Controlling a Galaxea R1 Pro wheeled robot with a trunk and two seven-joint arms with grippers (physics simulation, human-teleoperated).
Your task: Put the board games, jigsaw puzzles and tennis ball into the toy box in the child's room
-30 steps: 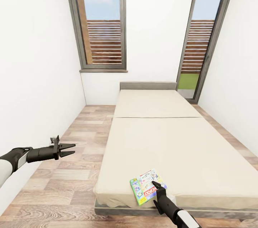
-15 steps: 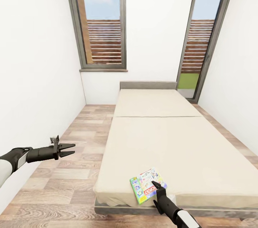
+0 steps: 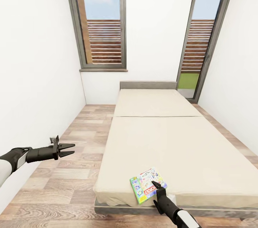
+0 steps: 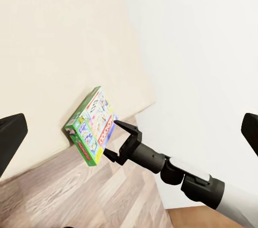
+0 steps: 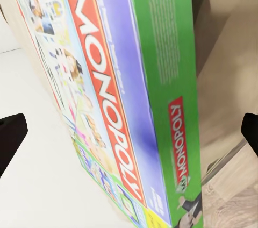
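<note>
A board game [image 3: 145,185] with a green-edged Monopoly cover lies flat near the foot corner of the bed [image 3: 161,138], on its plain beige mattress. My right gripper [image 3: 159,185] is at the box's near edge and is open. In the left wrist view, the right gripper [image 4: 118,141] has one finger on each side of the board game [image 4: 88,123] at the mattress edge. The right wrist view has the board game [image 5: 123,93] close up between the two dark fingertips. My left gripper [image 3: 68,149] hangs open and empty over the floor, left of the bed.
A strip of wood-plank floor [image 3: 75,138] runs between the bed and the white left wall [image 3: 36,77]. A low grey headboard [image 3: 148,85] and two tall grey-framed windows [image 3: 102,24] close off the far end. Another white wall stands close on the right.
My left arm has stayed where it was. The right gripper and the board game stay where they were.
</note>
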